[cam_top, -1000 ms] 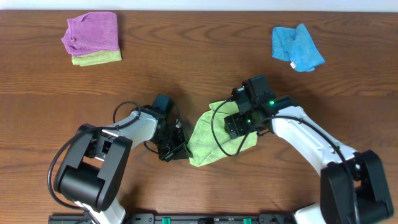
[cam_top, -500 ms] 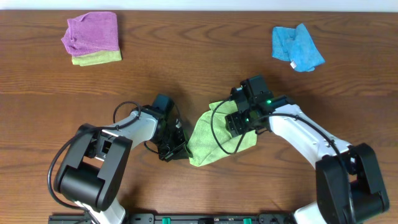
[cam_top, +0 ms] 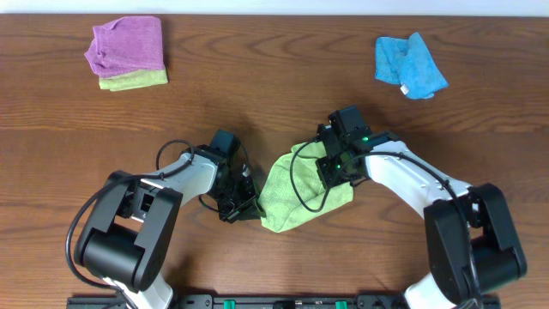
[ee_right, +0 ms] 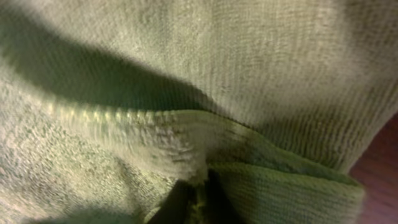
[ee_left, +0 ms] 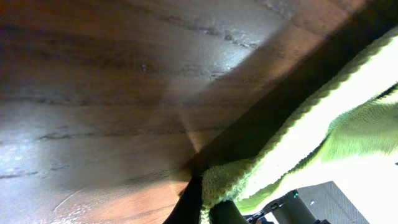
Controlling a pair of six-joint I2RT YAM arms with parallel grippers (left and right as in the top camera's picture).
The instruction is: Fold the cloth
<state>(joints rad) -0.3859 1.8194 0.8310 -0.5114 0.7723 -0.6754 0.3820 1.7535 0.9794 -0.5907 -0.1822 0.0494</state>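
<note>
The cloth (cam_top: 287, 196) is a lime-green towel, bunched on the table between my two arms. My left gripper (cam_top: 251, 204) is shut on the cloth's lower left corner; the left wrist view shows that hemmed corner (ee_left: 214, 183) pinched between the dark fingers (ee_left: 189, 205) of the left gripper (ee_left: 206, 208). My right gripper (cam_top: 319, 165) is down on the upper right part of the cloth and shut on a fold of it. In the right wrist view the cloth (ee_right: 186, 74) fills the frame and a raised fold is nipped in the right gripper (ee_right: 199, 199).
A purple cloth on a yellow-green one (cam_top: 127, 51) lies at the back left. A crumpled blue cloth (cam_top: 408, 65) lies at the back right. Bare wooden table (cam_top: 257, 94) stretches between them and the arms.
My right gripper has closed on a fold of the green cloth and shifted slightly left. The left gripper has kept its hold and not moved.
</note>
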